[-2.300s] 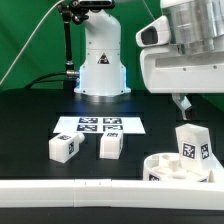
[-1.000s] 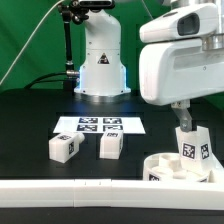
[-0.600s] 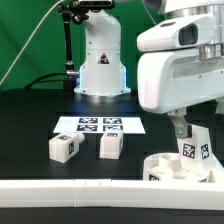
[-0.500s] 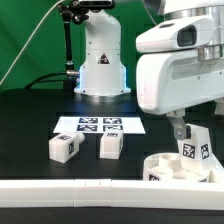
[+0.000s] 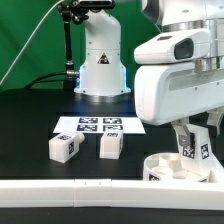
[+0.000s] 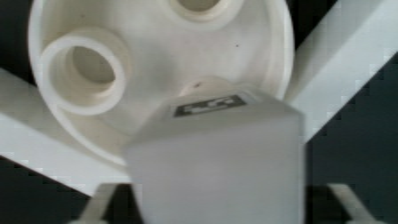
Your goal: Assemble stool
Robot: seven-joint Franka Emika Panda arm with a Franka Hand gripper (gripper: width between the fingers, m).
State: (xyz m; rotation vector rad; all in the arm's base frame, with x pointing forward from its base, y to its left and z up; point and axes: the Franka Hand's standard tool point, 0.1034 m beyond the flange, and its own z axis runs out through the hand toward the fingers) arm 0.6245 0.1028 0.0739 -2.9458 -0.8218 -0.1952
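The round white seat (image 5: pixel 168 168) lies at the exterior view's right, by the front rail. One tagged leg (image 5: pixel 193 151) stands upright in it. My gripper (image 5: pixel 195 134) has come down over this leg, one finger on each side. In the wrist view the leg (image 6: pixel 222 160) fills the space between the fingers (image 6: pixel 118 206), with a dark gap on each side, so the gripper (image 6: pixel 224 206) is open. The seat (image 6: pixel 187 55) with its round holes lies behind the leg. Two loose legs (image 5: pixel 63 148) (image 5: pixel 110 146) lie on the black table at the exterior view's left.
The marker board (image 5: pixel 100 125) lies flat behind the loose legs. A long white rail (image 5: pixel 80 190) runs along the front edge. The robot base (image 5: pixel 100 62) stands at the back centre.
My arm has come down and shifted slightly, from above the upright leg to straddling it. The legs and the seat have not moved.
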